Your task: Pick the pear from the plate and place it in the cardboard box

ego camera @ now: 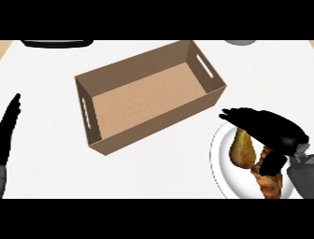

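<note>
**Head view: right hand over pear on plate, cardboard box open on surface**

Head view shows a white surface [153, 172] carrying 1 cardboard box [149, 95], open at the top and set at an angle, with a slot handle cut into each of its 2 short walls. Nothing is visible inside the box.

Relative to the box:

- Plate [222, 163]: white, at the box's lower right, near the box's nearest corner but apart from it. The view's lower edge cuts off part of it.
- Pear [241, 149]: brownish green, lying on the plate with its narrow end pointing toward the box. It is outside the box.
- Second food item [270, 183]: brown, elongated, lying on the plate on the far side of the pear from the box. What it is cannot be told.
- Right hand [270, 128]: black, positioned over the plate, fingers curved down past the pear's narrow end and thumb lowered on the opposite side, close to the brown item. Contact with the pear cannot be confirmed; the hand is not closed on it.
- Left hand [0, 135]: black, at the box's left, well apart from it, near the view's left edge, fingers straight and held together, pointing up. It holds nothing.
- Dark object [56, 43] and grey object [241, 42]: beyond the box at the view's top, both cut off.
</note>
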Motion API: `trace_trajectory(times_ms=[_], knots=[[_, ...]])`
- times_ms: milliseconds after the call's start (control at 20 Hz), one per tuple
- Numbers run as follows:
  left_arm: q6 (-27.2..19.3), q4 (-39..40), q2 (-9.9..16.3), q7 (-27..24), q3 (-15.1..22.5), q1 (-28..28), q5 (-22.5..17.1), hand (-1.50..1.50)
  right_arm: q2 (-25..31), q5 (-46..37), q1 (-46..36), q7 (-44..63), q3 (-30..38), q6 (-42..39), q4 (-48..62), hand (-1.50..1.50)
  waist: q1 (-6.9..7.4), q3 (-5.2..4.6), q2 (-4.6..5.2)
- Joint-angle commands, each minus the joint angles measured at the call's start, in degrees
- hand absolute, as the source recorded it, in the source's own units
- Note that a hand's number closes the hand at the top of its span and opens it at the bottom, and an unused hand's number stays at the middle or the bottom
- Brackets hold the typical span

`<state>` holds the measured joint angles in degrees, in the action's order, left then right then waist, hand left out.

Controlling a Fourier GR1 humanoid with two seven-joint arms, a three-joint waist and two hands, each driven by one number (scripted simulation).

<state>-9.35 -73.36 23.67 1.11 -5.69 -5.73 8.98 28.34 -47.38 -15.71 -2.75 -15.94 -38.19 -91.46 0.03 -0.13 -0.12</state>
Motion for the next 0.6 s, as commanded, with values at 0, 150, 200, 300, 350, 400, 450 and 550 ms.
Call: trace_trajectory(times_ms=[0,150,200,300,350,400,450,550], knots=[[-0.32,-1.76,-1.02,4.14,0.95,-3.11,2.15,0.00,-2.36,-2.85,1.91,4.71,-1.77,-3.18,-3.91,-1.50,-0.17,0.13,0.05],[-0.64,-4.87,-1.76,3.37,0.52,0.77,2.14,0.00,-4.44,-6.87,4.84,7.68,-3.70,-0.49,-2.85,-1.50,0.03,0.14,0.02],[-1.24,-2.52,-3.23,3.16,1.10,-0.77,3.09,0.00,-3.40,-7.58,2.50,3.89,-2.91,0.51,2.43,-1.50,0.09,0.14,0.12],[3.92,-2.42,2.46,4.29,-2.98,-2.51,-0.52,0.00,-7.61,-9.49,0.34,9.13,-4.19,0.61,5.90,-1.50,0.44,0.15,0.17],[0.60,-4.10,-2.16,3.68,-0.21,-0.04,2.48,0.00,-7.48,-8.92,-3.00,5.38,-2.13,0.22,9.27,-1.50,0.39,0.14,0.15],[2.99,3.09,0.08,0.25,-3.17,-3.22,1.09,0.00,-5.32,-10.39,0.84,3.84,-2.73,1.94,7.21,-1.50,0.01,0.13,0.17],[2.30,-2.42,-0.31,2.50,-2.50,-0.51,2.15,0.00,-4.58,-10.84,0.50,2.43,-2.10,1.56,8.27,-1.50,0.17,0.14,0.12],[3.89,-3.53,0.10,4.71,-3.12,-1.76,0.86,0.00,-9.22,-13.24,0.66,5.57,-2.86,7.28,11.06,1.50,0.19,0.14,0.15]])
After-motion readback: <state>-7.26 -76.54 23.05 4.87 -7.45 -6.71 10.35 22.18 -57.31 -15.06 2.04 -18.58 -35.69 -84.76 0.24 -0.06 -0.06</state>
